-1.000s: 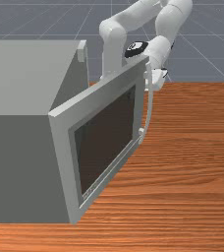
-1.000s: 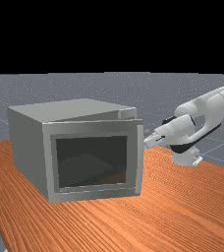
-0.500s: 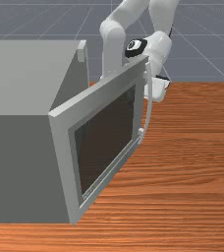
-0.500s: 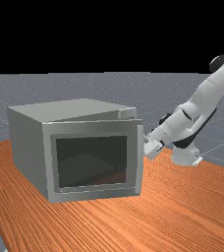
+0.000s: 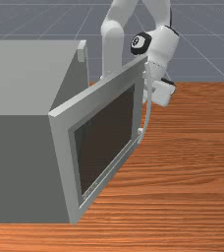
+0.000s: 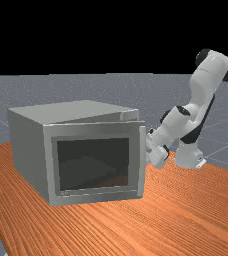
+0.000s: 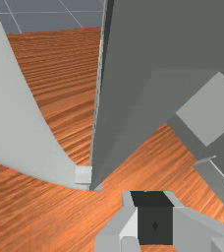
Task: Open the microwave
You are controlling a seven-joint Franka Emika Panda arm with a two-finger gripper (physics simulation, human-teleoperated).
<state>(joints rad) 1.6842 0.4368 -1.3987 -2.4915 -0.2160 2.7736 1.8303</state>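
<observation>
Microwave door (image 5: 104, 138) stands partly open; handle (image 7: 15, 113) near my jaws (image 5: 145, 94), seemingly together.

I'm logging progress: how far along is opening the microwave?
Done: the door stands ajar, its handle side away from the body. In hand: the gripper is near that side, seemingly set to move it. Left: probably swinging the door wider, since it slants only partway out.

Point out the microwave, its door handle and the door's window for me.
Microwave (image 6: 76, 109): far view, on the top of its box.
Handle (image 7: 15, 123): wrist view, on its curved bar.
Window (image 5: 106, 138): front view, on the middle of the dark pane.
</observation>
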